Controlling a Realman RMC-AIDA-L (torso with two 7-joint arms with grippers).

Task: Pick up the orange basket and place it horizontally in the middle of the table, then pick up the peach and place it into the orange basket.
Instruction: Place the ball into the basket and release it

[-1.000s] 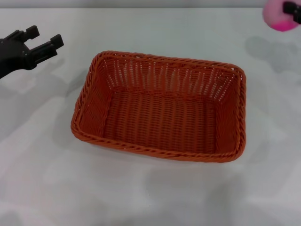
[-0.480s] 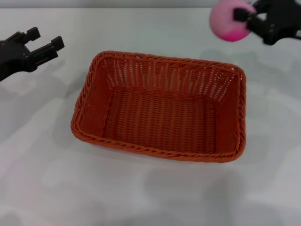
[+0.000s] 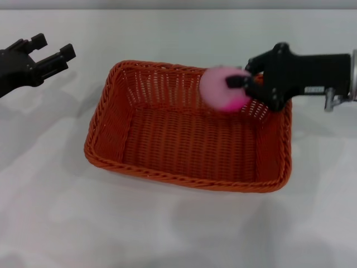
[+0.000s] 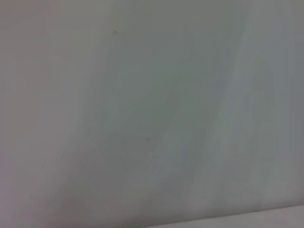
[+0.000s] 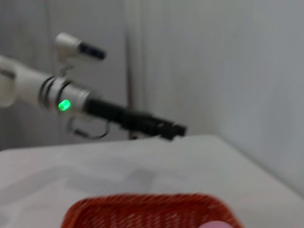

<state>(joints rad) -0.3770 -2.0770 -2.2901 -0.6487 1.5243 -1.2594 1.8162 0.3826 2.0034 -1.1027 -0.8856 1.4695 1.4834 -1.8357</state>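
the peach (image 3: 224,88) is being held up in the air, over the far right part of the orange basket (image 3: 189,127). it is being squeezed by the right gripper (image 3: 241,85), which is clenched on it. the basket is lying flat near the middle of the table (image 3: 167,234). the peach is not yet low enough. it should be brought a bit more over the middle of the basket, lowered close to the woven floor, and only then let go, so it is not bouncing out. the left gripper (image 3: 51,51) is being kept far off to the side, spread apart and holding nothing.
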